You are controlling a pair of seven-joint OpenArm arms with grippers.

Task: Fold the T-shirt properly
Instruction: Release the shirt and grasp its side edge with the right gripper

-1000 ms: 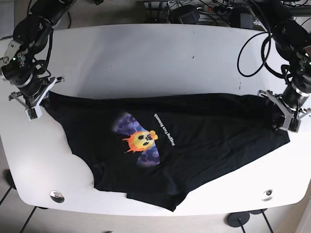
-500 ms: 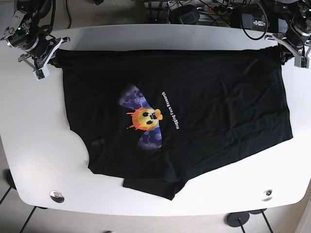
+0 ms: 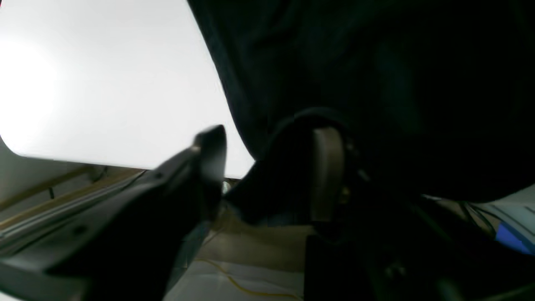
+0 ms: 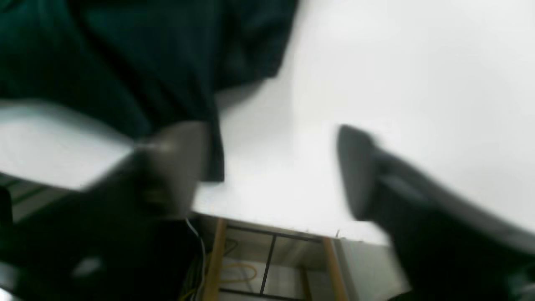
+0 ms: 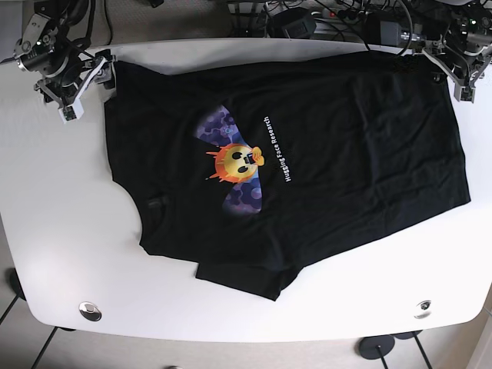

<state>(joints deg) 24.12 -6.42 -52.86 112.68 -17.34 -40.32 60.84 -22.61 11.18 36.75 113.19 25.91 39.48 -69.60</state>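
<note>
so in the base view there's a black T-shirt (image 5: 300, 161) spread flat and face up over most of a white table (image 5: 69, 231), running from the upper left of the frame across to the right edge; starting at the far left, the right gripper (image 5: 86, 83) sits in the upper left corner right at the shirt's top corner, and its own wrist view shows the two fingers (image 4: 175, 167) spread apart with bare table between them, the dark cloth just touching the inner side of the left-hand finger, so it's let go, not pinching anything; moving right, the shirt's lower left edge has a curved notch and a sleeve flap (image 5: 246, 278) poking out toward the bottom centre of the frame; around the middle there's a print, an orange and yellow face (image 5: 240, 161) on a purple patch, with a line of white lettering (image 5: 280, 150) running diagonally just to its right; the cloth to the right of that is plain black with soft wrinkles and its edge reaches close to the table's right side; up in the top right corner the left gripper (image 5: 455, 79) hovers over the shirt's other top corner; in its wrist view the fingers (image 3: 328, 171) are apart, one over bare table, the other with cloth draped around it, so it looks released too; cables (image 5: 338, 14) and gear clutter the top edge behind the table; blurry wrist shots btw
</note>
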